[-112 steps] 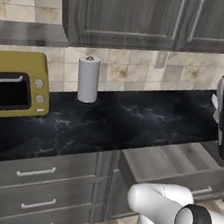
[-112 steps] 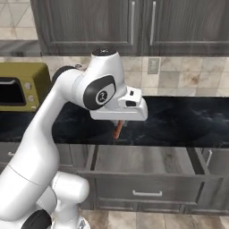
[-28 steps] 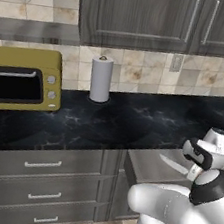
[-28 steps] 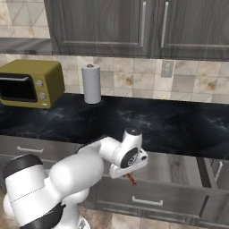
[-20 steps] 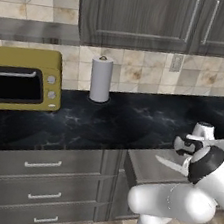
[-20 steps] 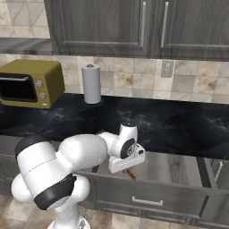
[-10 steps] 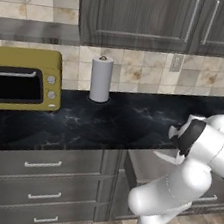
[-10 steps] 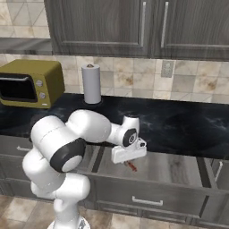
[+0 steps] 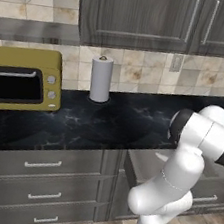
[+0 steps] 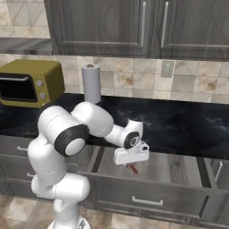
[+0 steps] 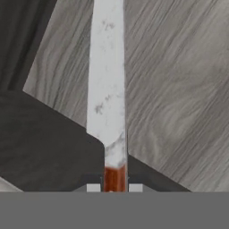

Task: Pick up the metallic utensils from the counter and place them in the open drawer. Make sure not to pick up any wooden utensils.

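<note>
Silvery steel runs up the middle of your hand view: the knife [image 11: 107,76], a pale blade with a reddish-brown handle stub, is pinched at that handle between the gripper [image 11: 114,188] fingertips, which sit pressed narrowly against it. Behind the blade you see the grey wood-grain floor of the open drawer [image 10: 179,167], with one dark edge of the drawer cutting across the lower left.

From the right base view, your gripper [image 10: 131,157] hangs just above the drawer, over its left part and just inside the front wall, with a small reddish bit of the knife [image 10: 133,168] showing beneath the hand. The black surface [image 10: 188,123] lies behind the drawer. In the left base view, the drawer [image 9: 147,162] is largely covered by the arm.

As for progress, you are at the delivery stage for this one utensil: it is off the surface and over the drawer, but not yet let go. I judge what is left is to release it. The visible stretch of the surface behind the drawer shows no other utensils, metallic or wooden, so you cannot tell whether more remain.
</note>
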You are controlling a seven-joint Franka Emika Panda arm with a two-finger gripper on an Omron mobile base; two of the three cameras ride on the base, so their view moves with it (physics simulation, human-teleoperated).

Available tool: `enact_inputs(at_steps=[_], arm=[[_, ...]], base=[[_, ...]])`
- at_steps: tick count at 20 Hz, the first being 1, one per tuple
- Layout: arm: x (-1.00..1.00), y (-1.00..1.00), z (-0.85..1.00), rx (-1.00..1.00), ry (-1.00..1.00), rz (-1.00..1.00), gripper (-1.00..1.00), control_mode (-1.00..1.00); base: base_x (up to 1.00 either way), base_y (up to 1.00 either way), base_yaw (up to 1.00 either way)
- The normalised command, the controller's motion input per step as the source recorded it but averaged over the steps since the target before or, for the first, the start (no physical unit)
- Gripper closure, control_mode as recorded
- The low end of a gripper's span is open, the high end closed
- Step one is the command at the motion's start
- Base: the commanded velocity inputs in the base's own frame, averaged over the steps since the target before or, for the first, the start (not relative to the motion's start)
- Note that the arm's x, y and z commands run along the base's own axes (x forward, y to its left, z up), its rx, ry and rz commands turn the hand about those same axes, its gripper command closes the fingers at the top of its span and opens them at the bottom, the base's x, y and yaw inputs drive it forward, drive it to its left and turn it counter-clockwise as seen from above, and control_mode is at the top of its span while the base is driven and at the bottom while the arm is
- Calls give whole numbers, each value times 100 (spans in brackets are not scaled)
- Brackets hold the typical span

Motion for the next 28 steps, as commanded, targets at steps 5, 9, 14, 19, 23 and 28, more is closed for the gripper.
enact_inputs(at_steps=[5,9,14,19,23,28], arm=[[0,-3,-29,3,-1,-5,100,-100],[0,0,-20,2,-5,-2,100,-100],[0,0,-24,2,-5,0,100,-100],[0,0,-23,1,-5,0,100,-100],[21,0,-6,0,-1,-1,100,-100],[18,0,-16,0,0,-2,100,-100]], base=[[0,0,0],[0,0,0],[0,0,0],[0,0,0],[0,0,0],[0,0,0]])
